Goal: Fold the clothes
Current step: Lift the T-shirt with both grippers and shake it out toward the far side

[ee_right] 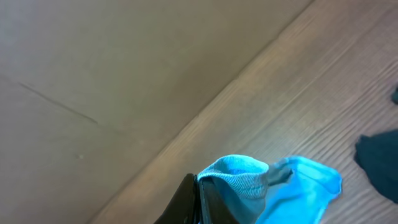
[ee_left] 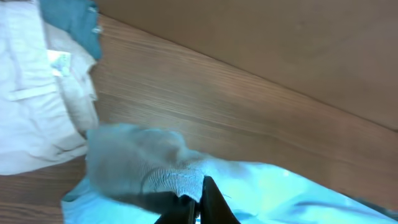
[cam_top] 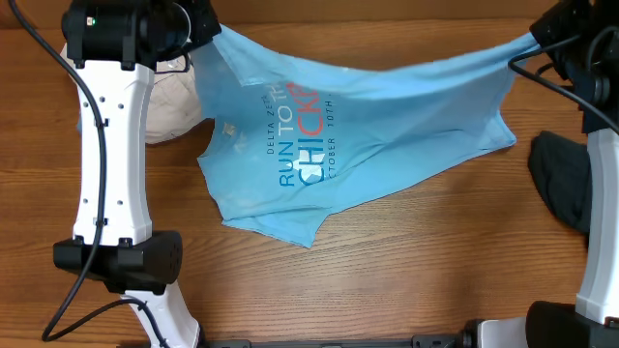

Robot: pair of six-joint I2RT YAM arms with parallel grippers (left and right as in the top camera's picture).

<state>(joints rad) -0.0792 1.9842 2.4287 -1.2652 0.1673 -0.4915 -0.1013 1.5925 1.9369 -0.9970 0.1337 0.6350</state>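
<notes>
- Left gripper (ee_left: pixel 198 206): black fingers pinched narrow on a bunched, ribbed edge of the T-shirt (cam_top: pixel 406 121). No gap showed between them.
- Right gripper (ee_right: pixel 195 202): the same, closed tight on a folded ribbed hem. Knit ribs were clear in the right wrist view.
- Count: two grippers, both holding the same single shirt.
- T-shirt: light sky-blue cotton, thin and soft, with printed lettering in white, dark blue and red running sideways in the overhead view.
- It hung stretched between the two grippers along the far side of the table (cam_top: pixel 406 290). The top edge was taut, with creases fanning out from the right grip.
- The lower part sagged onto the table centre in an irregular trapezoid with one pointed corner nearest the camera.
- One beige garment (cam_top: pixel 169 108): a heavier woven, rumpled mound at far left, touching the shirt's left edge.
- One denim-blue scrap (ee_left: pixel 79 23) lay on top of the beige one; it showed only in the left wrist view.
- One dark navy garment (cam_top: pixel 563 179): a crumpled lump at the right edge, apart from the shirt.
- Table: brown wood-grain laminate, matte.
- Two white arm links with black joints flanked the scene.
</notes>
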